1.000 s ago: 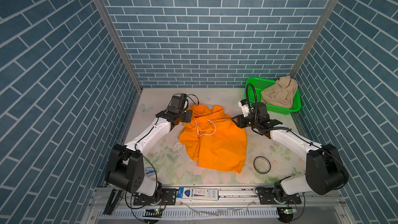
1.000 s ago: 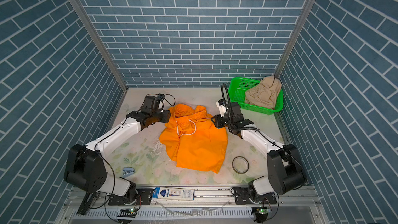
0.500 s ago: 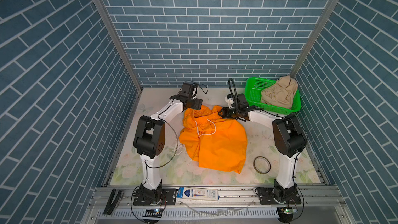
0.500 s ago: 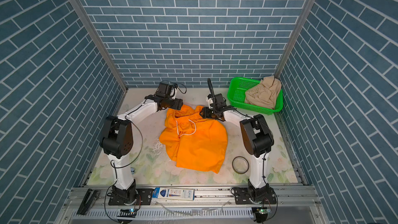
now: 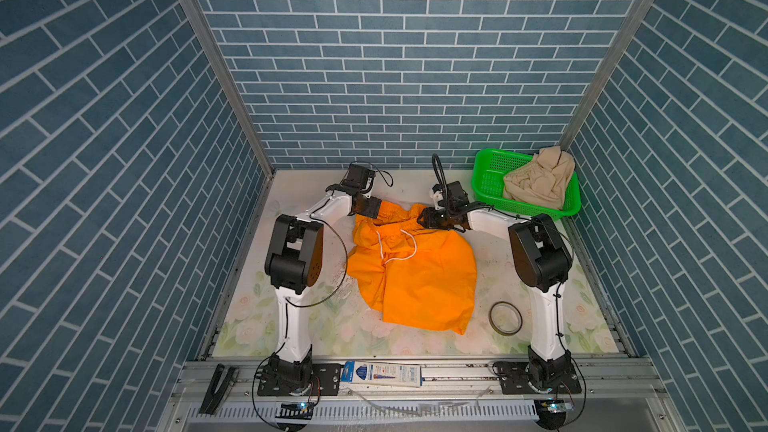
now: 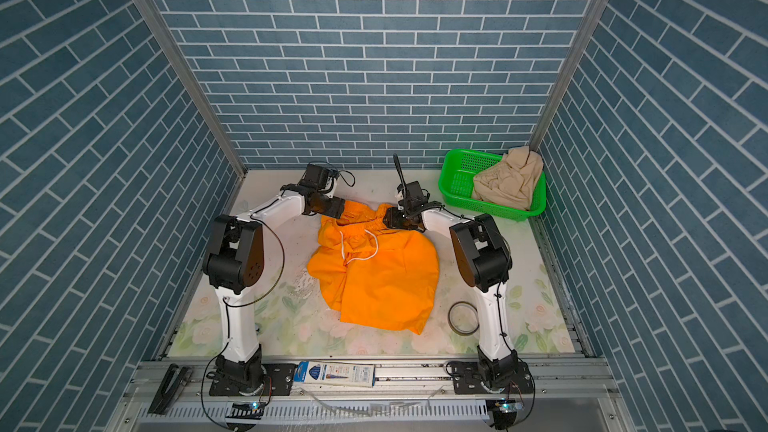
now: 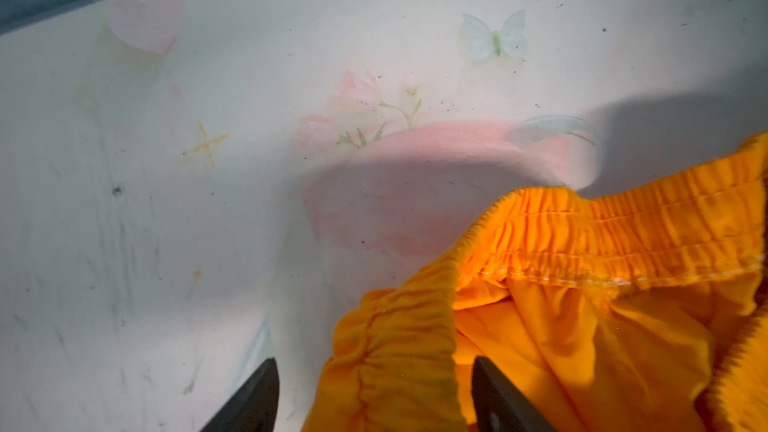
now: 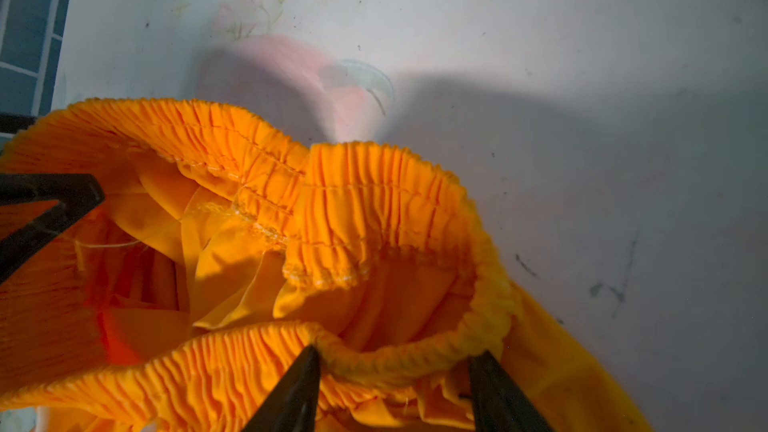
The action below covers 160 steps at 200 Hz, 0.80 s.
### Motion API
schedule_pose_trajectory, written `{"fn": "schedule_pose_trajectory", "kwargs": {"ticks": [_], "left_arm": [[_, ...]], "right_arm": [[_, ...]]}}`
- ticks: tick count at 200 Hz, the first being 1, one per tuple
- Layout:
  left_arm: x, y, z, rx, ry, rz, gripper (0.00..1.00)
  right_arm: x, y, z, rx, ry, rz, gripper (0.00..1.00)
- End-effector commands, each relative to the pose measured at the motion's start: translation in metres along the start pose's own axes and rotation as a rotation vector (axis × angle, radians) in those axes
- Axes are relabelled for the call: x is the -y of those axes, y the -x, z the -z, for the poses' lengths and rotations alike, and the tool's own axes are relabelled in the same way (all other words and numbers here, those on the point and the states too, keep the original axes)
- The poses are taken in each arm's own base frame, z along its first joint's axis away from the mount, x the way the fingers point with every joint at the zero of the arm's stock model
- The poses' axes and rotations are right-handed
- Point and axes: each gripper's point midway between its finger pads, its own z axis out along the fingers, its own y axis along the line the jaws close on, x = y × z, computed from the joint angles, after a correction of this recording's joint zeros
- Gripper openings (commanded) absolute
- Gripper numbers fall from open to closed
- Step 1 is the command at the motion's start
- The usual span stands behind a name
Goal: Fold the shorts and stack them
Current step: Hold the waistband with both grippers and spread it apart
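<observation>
The orange shorts (image 5: 419, 276) lie crumpled in the middle of the floral table, waistband toward the back wall, white drawstring (image 5: 399, 247) on top. My left gripper (image 5: 376, 214) sits at the waistband's left end. In the left wrist view it (image 7: 374, 361) is open, with the gathered waistband (image 7: 399, 351) loose between the fingers. My right gripper (image 5: 422, 218) is at the waistband's right end. In the right wrist view it (image 8: 399, 351) is open astride the rolled waistband edge (image 8: 415, 363). The beige shorts (image 5: 536, 178) lie bunched in the green basket (image 5: 488, 178).
The basket stands in the back right corner against the walls. A tape ring (image 5: 505, 317) lies on the table right of the orange shorts, beside the right arm. A blue and white box (image 5: 380, 372) rests on the front rail. Brick walls close three sides.
Both grippers have moved toward the back wall and closer together at the waistband, and the arms now stand more upright. Both pairs of fingers have spread wider.
</observation>
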Motion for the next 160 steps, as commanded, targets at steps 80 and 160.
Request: {"fn": "schedule_pose_trajectory", "kwargs": {"ticks": [80,160], "left_arm": [[0.013,0.019,-0.021,0.009,-0.082,-0.060,0.75],[-0.017,0.043,0.044,0.029,0.039,0.006,0.00]], "right_arm": [[-0.020,0.010,-0.024,0.009,0.108,-0.015,0.30],[-0.049,0.056,0.048,0.072,0.056,0.213,0.00]]}}
